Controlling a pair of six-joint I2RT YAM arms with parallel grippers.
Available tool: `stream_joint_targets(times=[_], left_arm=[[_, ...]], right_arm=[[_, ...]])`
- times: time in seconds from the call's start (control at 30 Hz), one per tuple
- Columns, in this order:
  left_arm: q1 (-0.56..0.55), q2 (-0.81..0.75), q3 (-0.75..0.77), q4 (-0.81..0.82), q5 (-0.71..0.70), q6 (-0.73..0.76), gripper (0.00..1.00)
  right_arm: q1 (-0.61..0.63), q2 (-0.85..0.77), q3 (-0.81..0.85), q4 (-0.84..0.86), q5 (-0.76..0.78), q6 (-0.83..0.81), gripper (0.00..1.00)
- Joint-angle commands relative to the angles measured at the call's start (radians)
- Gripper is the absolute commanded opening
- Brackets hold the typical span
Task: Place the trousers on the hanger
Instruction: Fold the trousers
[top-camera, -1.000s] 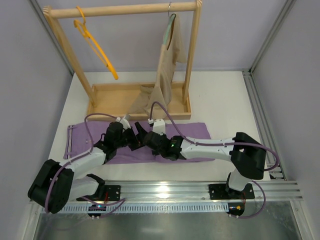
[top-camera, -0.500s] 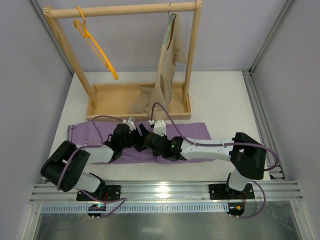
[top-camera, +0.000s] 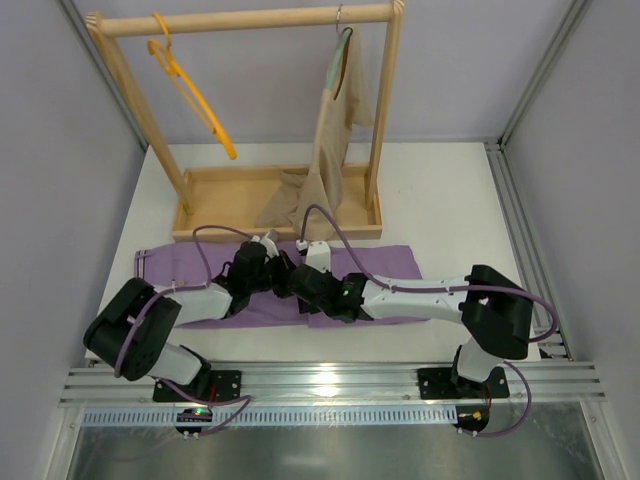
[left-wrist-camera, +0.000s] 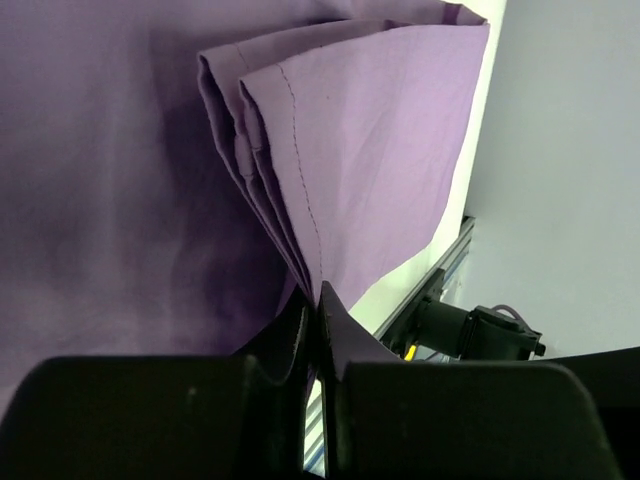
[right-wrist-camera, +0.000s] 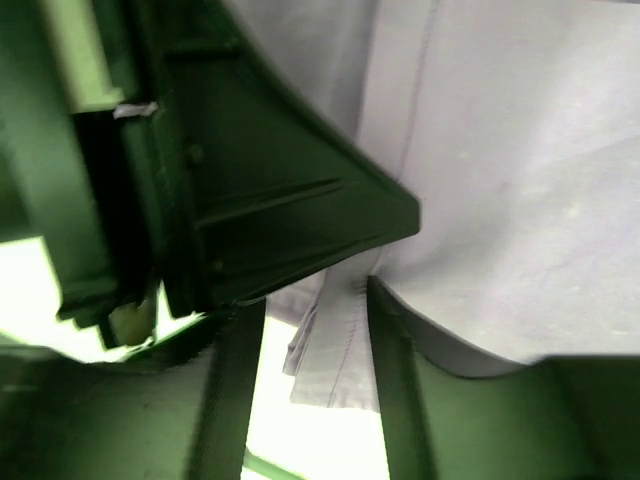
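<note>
left gripper (left-wrist-camera: 318, 300) clamped tight on a fold of the trousers (left-wrist-camera: 370, 150) | right gripper (right-wrist-camera: 315, 340) just beside it, jaws apart, hem loose between them | hanger (top-camera: 190, 95) on the rack (top-camera: 250, 19), well beyond both

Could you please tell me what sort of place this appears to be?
Probably a robot test cell in a lab, not a home: a white table walled by grey panels, two arms bolted to an aluminium rail, and a small wooden clothes rack.
</note>
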Motion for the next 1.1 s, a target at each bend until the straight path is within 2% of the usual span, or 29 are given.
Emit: stream_joint_targets(times=[0.0, 0.07, 0.1, 0.3, 0.37, 0.43, 0.8, 1.0, 1.07], left_arm=[[-0.007, -0.06, 0.07, -0.222, -0.017, 0.073, 0.0], [-0.007, -0.101, 0.107, -0.313, -0.043, 0.093, 0.0], [-0.005, -0.115, 0.122, -0.412, -0.073, 0.12, 0.0], [0.026, -0.196, 0.242, -0.699, -0.153, 0.192, 0.0], [0.03, -0.207, 0.274, -0.802, -0.179, 0.217, 0.0], [0.047, -0.211, 0.314, -0.897, -0.196, 0.243, 0.0], [0.229, -0.253, 0.5, -1.31, -0.369, 0.422, 0.0], [0.364, -0.271, 0.556, -1.398, -0.389, 0.502, 0.0], [0.391, -0.265, 0.575, -1.439, -0.403, 0.521, 0.0]], right_arm=[[0.006, -0.097, 0.002, 0.053, -0.074, -0.009, 0.5], [0.006, -0.134, -0.009, 0.038, -0.099, -0.012, 0.55], [0.006, -0.152, -0.029, 0.033, -0.105, -0.01, 0.64], [0.006, -0.362, -0.13, 0.035, -0.114, 0.003, 0.67], [0.005, -0.427, -0.152, 0.012, -0.103, 0.003, 0.81], [0.005, -0.459, -0.163, -0.022, -0.09, 0.002, 0.85], [-0.136, -0.637, -0.334, -0.076, -0.094, 0.04, 0.87], [-0.246, -0.657, -0.4, -0.062, -0.122, 0.03, 0.88], [-0.321, -0.654, -0.437, -0.019, -0.192, 0.01, 0.88]])
